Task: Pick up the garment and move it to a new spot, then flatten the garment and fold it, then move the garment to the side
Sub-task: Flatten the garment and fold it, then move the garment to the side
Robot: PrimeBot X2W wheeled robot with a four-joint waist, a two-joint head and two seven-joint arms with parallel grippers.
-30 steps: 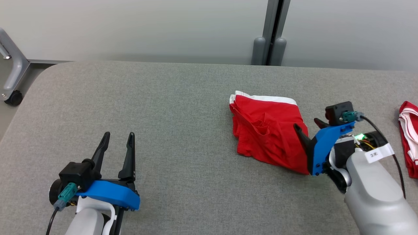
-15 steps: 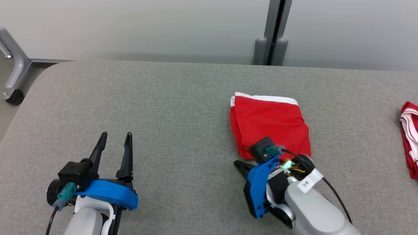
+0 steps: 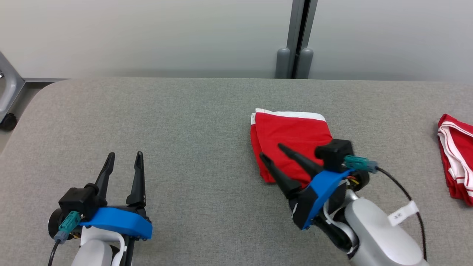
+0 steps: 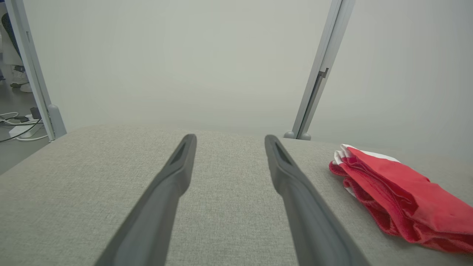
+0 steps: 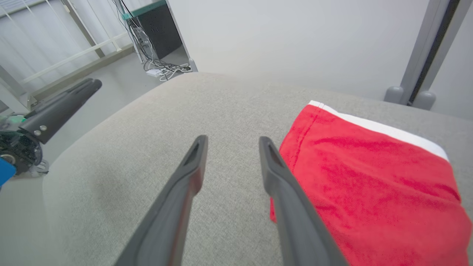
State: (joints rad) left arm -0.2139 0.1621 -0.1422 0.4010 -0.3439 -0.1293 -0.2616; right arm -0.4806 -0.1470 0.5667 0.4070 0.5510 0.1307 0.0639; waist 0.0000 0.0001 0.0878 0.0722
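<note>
The garment (image 3: 292, 135) is a pair of red shorts with a white waistband, lying folded right of centre on the grey table (image 3: 184, 122). My right gripper (image 3: 271, 150) hovers over the garment's near-left corner, open, with nothing between its fingers. In the right wrist view the garment (image 5: 369, 177) lies just right of the open right gripper (image 5: 232, 139), whose right finger overlaps the garment's edge. My left gripper (image 3: 125, 155) rests open at the lower left, well away from the garment. The left wrist view has the open left gripper (image 4: 229, 137) over bare table, with the garment (image 4: 399, 192) off to the right.
Another red garment with white trim (image 3: 454, 159) lies at the table's right edge. A grey post (image 3: 293, 62) stands behind the table's far edge. The table's left corner is rounded, with a caster wheel (image 3: 7, 121) on the floor beyond it.
My right gripper swung from the garment's right side round its near edge to the near-left corner, and now stands open. The garment lies flatter and more compact. The left arm held still; the camera shifted slightly.
</note>
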